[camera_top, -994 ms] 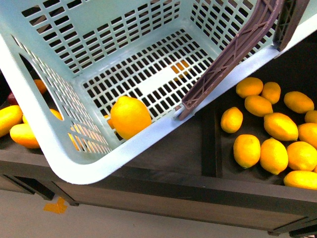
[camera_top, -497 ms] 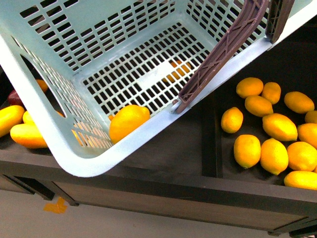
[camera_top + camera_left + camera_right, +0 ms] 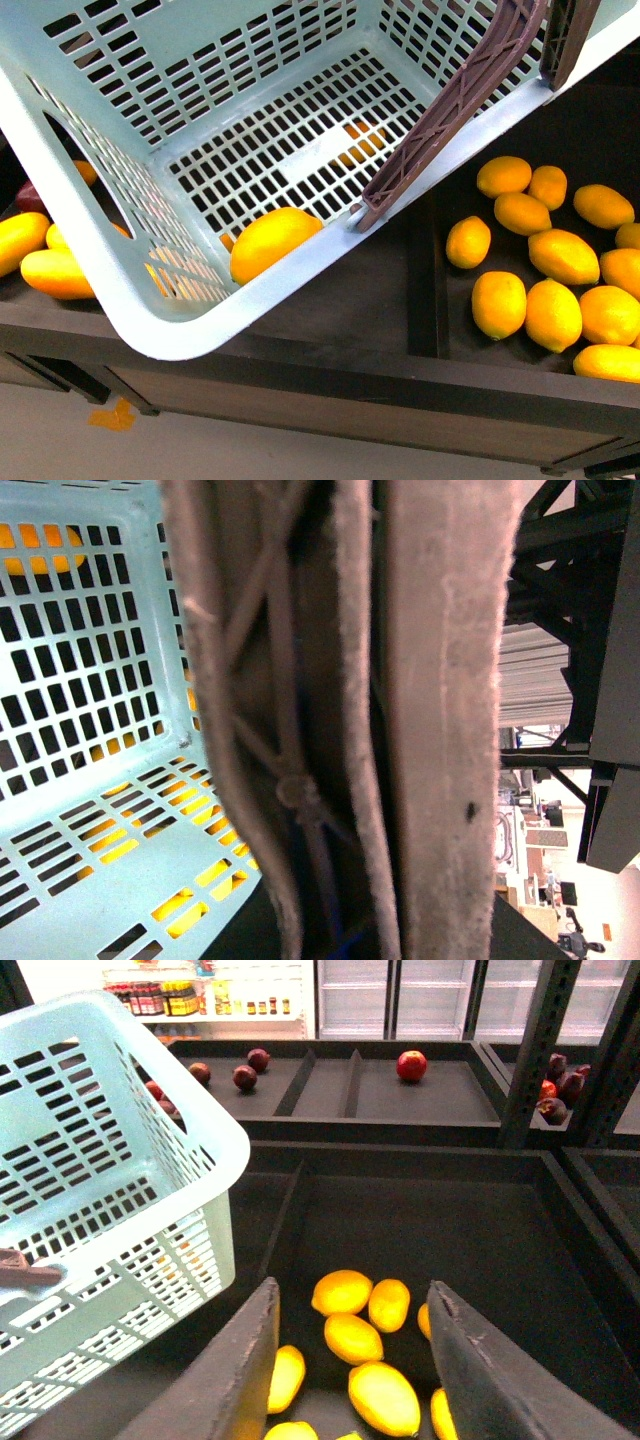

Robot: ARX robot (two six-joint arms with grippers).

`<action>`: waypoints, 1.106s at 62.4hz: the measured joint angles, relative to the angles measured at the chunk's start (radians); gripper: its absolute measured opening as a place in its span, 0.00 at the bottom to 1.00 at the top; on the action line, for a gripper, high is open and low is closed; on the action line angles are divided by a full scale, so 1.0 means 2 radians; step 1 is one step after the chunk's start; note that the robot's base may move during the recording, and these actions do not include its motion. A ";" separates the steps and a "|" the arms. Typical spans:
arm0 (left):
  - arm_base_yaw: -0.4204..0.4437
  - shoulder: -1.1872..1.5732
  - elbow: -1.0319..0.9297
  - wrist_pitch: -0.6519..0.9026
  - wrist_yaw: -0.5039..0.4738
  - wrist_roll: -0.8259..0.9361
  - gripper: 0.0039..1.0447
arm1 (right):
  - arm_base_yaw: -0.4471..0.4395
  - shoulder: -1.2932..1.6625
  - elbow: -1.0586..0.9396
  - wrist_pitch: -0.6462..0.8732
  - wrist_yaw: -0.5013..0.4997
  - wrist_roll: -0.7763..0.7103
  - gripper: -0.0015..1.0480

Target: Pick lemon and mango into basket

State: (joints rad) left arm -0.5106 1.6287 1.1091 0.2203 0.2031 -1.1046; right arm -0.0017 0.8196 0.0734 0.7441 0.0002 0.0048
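1. Basket (image 3: 85, 255): light teal plastic with slotted walls and floor. It is tilted, with one rounded corner low over the front edge of the dark worktop (image 3: 340, 310). It fills the upper left of the front view.
2. Lemon (image 3: 272, 240): one, bright yellow-orange, inside the basket. It lies on the slotted floor in the lowest corner, touching the near wall.
3. Handle (image 3: 450, 105): brown-grey ribbed plastic, slanting up from the basket's rim. It fills the middle of the left wrist view, close to the camera.
4. Left tool: its fingers are closed on the handle, holding the basket.
5. Right tool (image 3: 352, 1287): fingers apart with nothing between them. It hangs above the lemon compartment, with the basket off to one side.
6. Loose lemons (image 3: 498, 303): a heap of about a dozen in the worktop's right compartment, outside the basket, several touching.
7. Yellow mangoes (image 3: 55, 275): two or three in the left compartment, partly behind the basket's wall.
8. Dark red fruit (image 3: 28, 197): a small part shows at the left edge, just beside the yellow mangoes and outside the basket. The rest is hidden, so its kind cannot be told.
9. Round red fruit (image 3: 411, 1064): several, spread over the compartments of a rear shelf.
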 joint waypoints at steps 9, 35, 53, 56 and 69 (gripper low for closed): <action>0.000 0.000 0.000 0.000 0.000 0.000 0.16 | 0.000 -0.001 0.000 0.000 0.001 0.000 0.78; -0.003 0.000 0.000 0.000 0.002 -0.002 0.15 | 0.000 -0.001 -0.001 -0.001 0.001 0.000 0.92; -0.001 0.000 0.000 0.000 0.000 0.000 0.15 | 0.000 -0.001 -0.002 -0.002 0.000 0.000 0.92; -0.001 0.000 0.000 0.000 0.002 -0.001 0.15 | 0.000 -0.001 -0.002 -0.002 0.000 0.000 0.92; -0.001 0.000 0.000 0.000 0.000 0.000 0.15 | 0.000 -0.002 -0.002 -0.002 0.000 0.000 0.92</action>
State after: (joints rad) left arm -0.5121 1.6287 1.1084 0.2203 0.2024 -1.1053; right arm -0.0017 0.8165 0.0700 0.7403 0.0002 0.0044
